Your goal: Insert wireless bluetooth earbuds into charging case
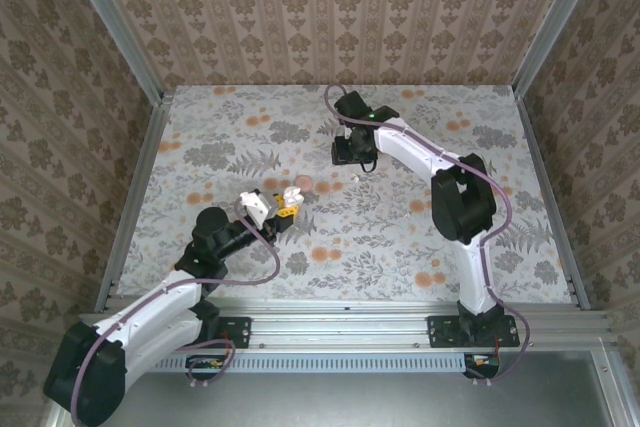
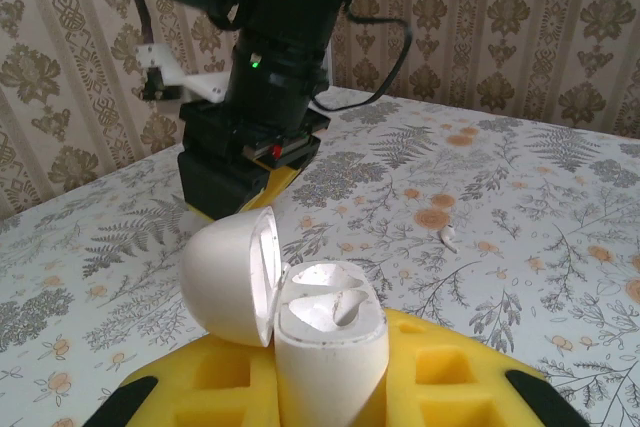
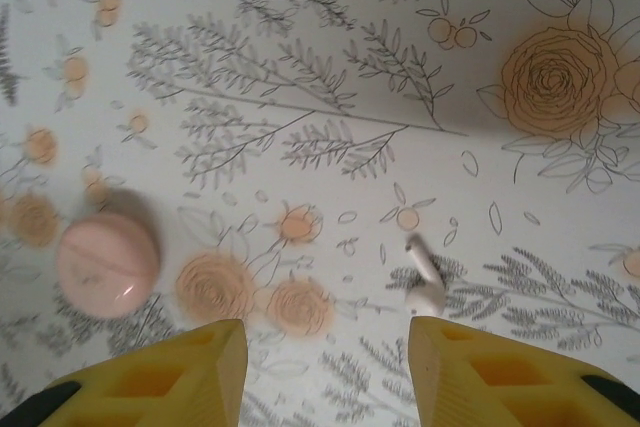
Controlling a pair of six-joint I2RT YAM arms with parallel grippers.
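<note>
The flowered table (image 1: 400, 237) fills the middle of the top view. Left of its centre, the left gripper (image 1: 272, 209) is clamped on the white charging case (image 2: 330, 337), upright at the bottom of the left wrist view, lid hinged open to the left. Right of centre, the right gripper (image 3: 325, 372) hangs over the table, yellow fingers (image 3: 520, 377) apart. In its wrist view a salmon-pink disc (image 3: 107, 259) lies at lower left and 1 white earbud (image 3: 425, 282) lies just above the finger at lower right.

No writing, brand, number or sign can be read anywhere, whether on the white charging case (image 2: 330, 352), the floral counter (image 1: 400, 237) or the wallpapered walls (image 1: 330, 17).
</note>
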